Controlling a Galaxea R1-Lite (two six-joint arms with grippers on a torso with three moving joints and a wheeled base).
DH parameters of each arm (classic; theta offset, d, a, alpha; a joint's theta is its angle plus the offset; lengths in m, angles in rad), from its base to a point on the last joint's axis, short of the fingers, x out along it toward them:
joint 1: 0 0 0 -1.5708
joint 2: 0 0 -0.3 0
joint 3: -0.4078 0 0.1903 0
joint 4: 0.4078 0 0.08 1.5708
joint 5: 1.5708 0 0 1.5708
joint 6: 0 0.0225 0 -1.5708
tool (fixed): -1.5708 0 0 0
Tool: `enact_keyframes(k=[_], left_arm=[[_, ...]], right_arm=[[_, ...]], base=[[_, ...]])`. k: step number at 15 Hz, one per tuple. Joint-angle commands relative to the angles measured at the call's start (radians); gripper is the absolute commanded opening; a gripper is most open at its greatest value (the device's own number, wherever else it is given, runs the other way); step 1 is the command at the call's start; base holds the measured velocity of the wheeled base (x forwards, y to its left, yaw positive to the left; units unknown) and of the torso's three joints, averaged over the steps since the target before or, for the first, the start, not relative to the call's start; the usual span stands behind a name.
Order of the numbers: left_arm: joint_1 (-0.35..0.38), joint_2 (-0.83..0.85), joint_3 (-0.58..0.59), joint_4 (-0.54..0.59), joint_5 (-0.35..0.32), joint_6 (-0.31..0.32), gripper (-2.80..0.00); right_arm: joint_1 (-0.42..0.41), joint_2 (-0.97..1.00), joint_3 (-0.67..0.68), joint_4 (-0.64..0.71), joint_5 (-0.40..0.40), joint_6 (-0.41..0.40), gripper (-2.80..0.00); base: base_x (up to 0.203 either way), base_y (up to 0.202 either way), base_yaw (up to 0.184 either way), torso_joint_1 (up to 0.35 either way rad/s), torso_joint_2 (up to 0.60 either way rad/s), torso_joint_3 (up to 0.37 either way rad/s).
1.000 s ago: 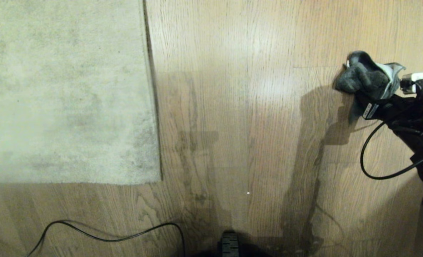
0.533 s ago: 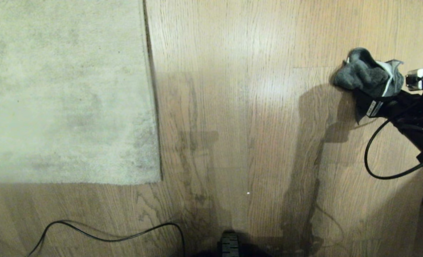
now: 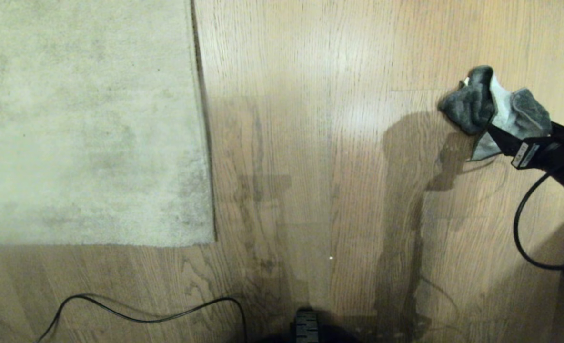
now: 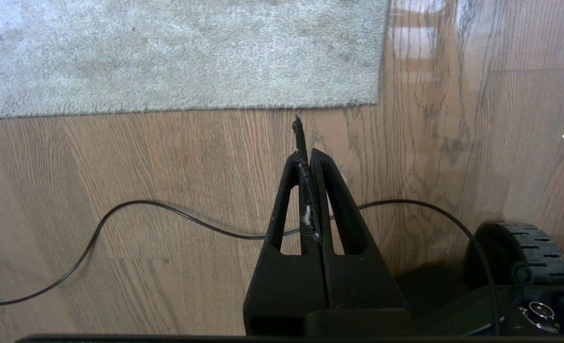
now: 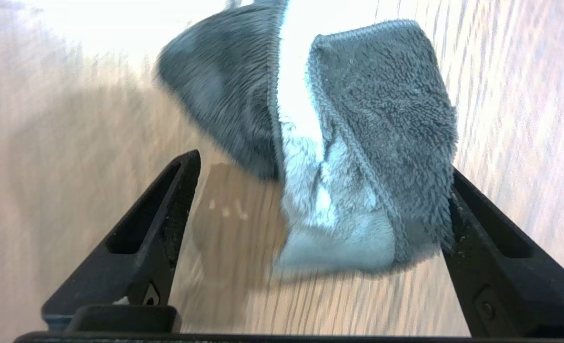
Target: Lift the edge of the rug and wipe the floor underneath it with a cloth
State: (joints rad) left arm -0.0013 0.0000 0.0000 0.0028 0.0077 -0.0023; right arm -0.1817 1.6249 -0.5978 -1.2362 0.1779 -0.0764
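The cloth (image 3: pixel 491 109), dark grey with a paler side turned up, lies bunched on the floor (image 3: pixel 334 166) at the far right. My right gripper (image 3: pixel 520 125) stands open around it. In the right wrist view the cloth (image 5: pixel 358 143) lies loose between the spread fingers of the right gripper (image 5: pixel 324 164) and brushes one finger (image 5: pixel 472 224). The rug edge (image 3: pixel 205 143) runs straight down to a corner, lying flat, well to the left of the cloth. The left wrist view shows my left gripper (image 4: pixel 306 152) shut and empty above the floor, near the rug corner (image 4: pixel 379 101).
A thin black cable (image 3: pixel 144 317) snakes across the floor below the rug, also seen as the cable (image 4: pixel 167 209) under the left gripper. The robot base (image 3: pixel 306 328) is at the near edge, with its wheel (image 4: pixel 520 247) beside the left arm.
The right gripper has opened and drawn back toward the right edge. The cloth has come out of its grip and spread, showing its pale side. The left arm and rug are unchanged.
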Motion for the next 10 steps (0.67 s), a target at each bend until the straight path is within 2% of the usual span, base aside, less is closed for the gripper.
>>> enact_keyframes(k=[1,8,9,10], left_arm=[[0.000,0.002,0.000,0.000,0.000,0.001,-2.80],[0.000,0.002,0.000,0.000,0.000,0.000,-2.80],[0.000,0.002,0.000,0.000,0.002,-0.001,-2.80],[0.000,0.002,0.000,0.000,0.000,0.001,-2.80]], right_arm=[[0.001,-0.144,0.132,-0.001,0.001,-0.002,0.00],[0.001,-0.421,0.494,0.000,0.001,-0.003,0.00],[0.001,-0.455,0.538,0.000,0.001,-0.003,-2.80],[0.003,-0.497,0.573,0.003,0.002,-0.004,-2.80]], base=[[0.000,0.000,0.000,0.000,0.00,0.000],[0.000,0.000,0.000,0.000,0.00,0.000],[0.000,0.000,0.000,0.000,0.00,0.000],[0.000,0.000,0.000,0.000,0.00,0.000]])
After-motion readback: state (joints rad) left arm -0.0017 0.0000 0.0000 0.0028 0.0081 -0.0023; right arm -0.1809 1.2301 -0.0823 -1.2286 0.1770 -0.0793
